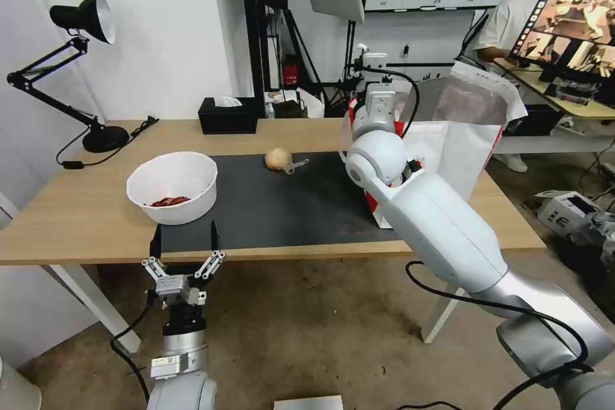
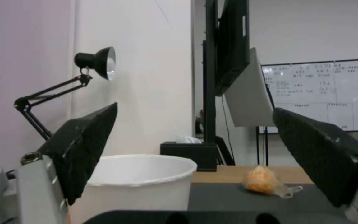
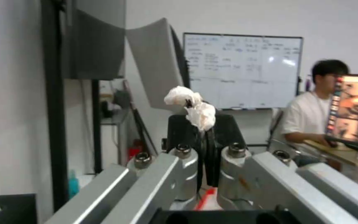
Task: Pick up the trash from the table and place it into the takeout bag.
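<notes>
White scrap point(image 3: 190, 107) pinched in right hand point(image 3: 206, 124) by takeout bag point(image 1: 461, 134).

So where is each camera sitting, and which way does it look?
Head view: high on the robot, looking down at the table; both arms show.
Left wrist view: behind the open left gripper, low at the table edge, facing the white bowl.
Right wrist view: behind the right gripper, pinching a white scrap.
Shared by head and left wrist: bowl, tan lump.
</notes>
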{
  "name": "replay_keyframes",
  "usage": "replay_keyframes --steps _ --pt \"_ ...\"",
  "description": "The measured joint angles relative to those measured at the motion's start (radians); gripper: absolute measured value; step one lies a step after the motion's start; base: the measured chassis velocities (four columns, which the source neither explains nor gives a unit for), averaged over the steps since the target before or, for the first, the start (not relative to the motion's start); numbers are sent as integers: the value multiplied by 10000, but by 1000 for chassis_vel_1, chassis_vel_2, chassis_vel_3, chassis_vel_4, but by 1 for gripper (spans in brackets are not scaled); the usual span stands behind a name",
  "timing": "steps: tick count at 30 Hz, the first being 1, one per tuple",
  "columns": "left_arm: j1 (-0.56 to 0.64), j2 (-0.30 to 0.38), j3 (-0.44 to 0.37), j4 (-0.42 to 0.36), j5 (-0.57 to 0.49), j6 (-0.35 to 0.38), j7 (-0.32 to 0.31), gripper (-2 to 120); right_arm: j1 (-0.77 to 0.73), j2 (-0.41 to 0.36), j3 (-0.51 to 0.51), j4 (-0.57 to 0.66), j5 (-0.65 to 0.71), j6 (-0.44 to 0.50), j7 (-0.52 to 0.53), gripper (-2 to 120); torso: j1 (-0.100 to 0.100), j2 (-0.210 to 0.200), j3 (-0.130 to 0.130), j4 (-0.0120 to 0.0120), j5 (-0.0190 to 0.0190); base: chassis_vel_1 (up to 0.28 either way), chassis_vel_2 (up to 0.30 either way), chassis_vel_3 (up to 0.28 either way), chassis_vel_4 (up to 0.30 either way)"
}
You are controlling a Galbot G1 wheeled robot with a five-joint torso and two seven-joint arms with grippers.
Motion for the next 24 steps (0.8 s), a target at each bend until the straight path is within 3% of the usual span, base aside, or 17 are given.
replay_keyframes --steps 10,17,24 --pt "-58 -3 67 34 35 10 2 100 2 -545 452 1275 2218 -2446 2177 0 1 0 0 0 1 0 0 0 0" --pt "-104 -2 155 41 59 12 3 100 6 -1068 588 2054 4689 -3124 3566 0 0 1 -1 -1 0 0 0 0 0" --pt "-112 -2 213 66 87 14 3 100 -116 -1256 755 2153 5080 -3166 3911 0 0 0 0 0 1 0 0 0 0"
